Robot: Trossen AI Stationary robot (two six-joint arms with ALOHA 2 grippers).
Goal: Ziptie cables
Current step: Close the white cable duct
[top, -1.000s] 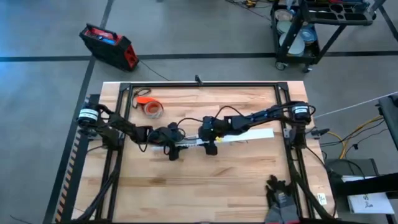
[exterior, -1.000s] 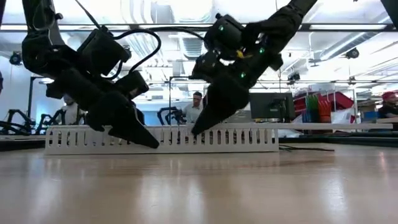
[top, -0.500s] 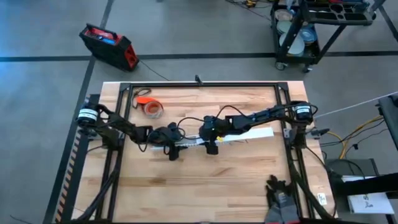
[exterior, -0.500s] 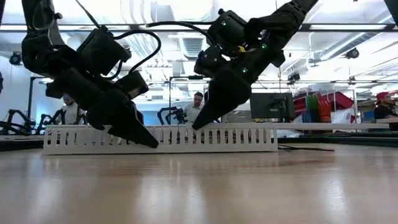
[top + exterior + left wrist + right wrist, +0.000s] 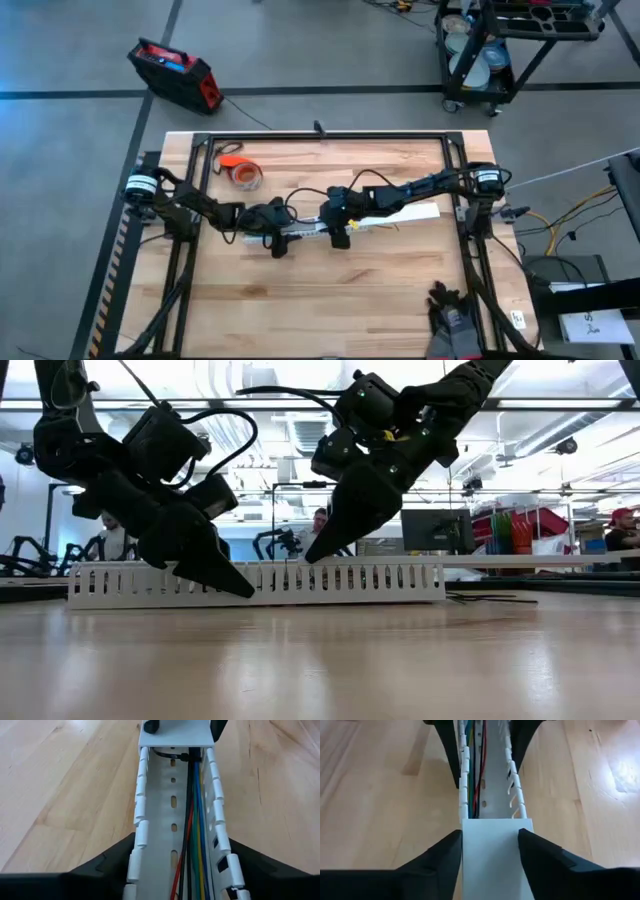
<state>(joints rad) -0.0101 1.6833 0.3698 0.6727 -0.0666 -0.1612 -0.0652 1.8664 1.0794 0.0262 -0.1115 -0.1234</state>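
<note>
A long white slotted channel (image 5: 300, 230) lies across the middle of the table. The cables (image 5: 195, 820), red, black, green, blue and yellow, run along its floor. A thin dark ziptie (image 5: 170, 754) crosses the floor just before the edge of a flat white cover (image 5: 495, 860), which lies on the channel's right part. My left gripper (image 5: 278, 245) is shut on the channel's left part. My right gripper (image 5: 340, 238) is shut on the cover's end, at the height of the channel's top (image 5: 310, 556). My left gripper pinches the channel's two slotted side walls (image 5: 137, 835) between its fingers, which slant down from the left with their tips at the table (image 5: 243, 590). The fingers lie across the channel, which rests on the table. My right gripper holds the cover's left end (image 5: 470, 845) by its two long edges, one finger on each. It slants down from the right, with the tips level with the channel's top rim.
An orange tape roll (image 5: 243, 175) lies at the table's far left. Thin dark wires (image 5: 490, 598) lie on the wood right of the channel. A black frame (image 5: 320, 137) borders the table. Bare wood stretches along the near side.
My right gripper has risen a little, from the channel's side wall to the level of its top rim. My left gripper has stayed on the channel.
</note>
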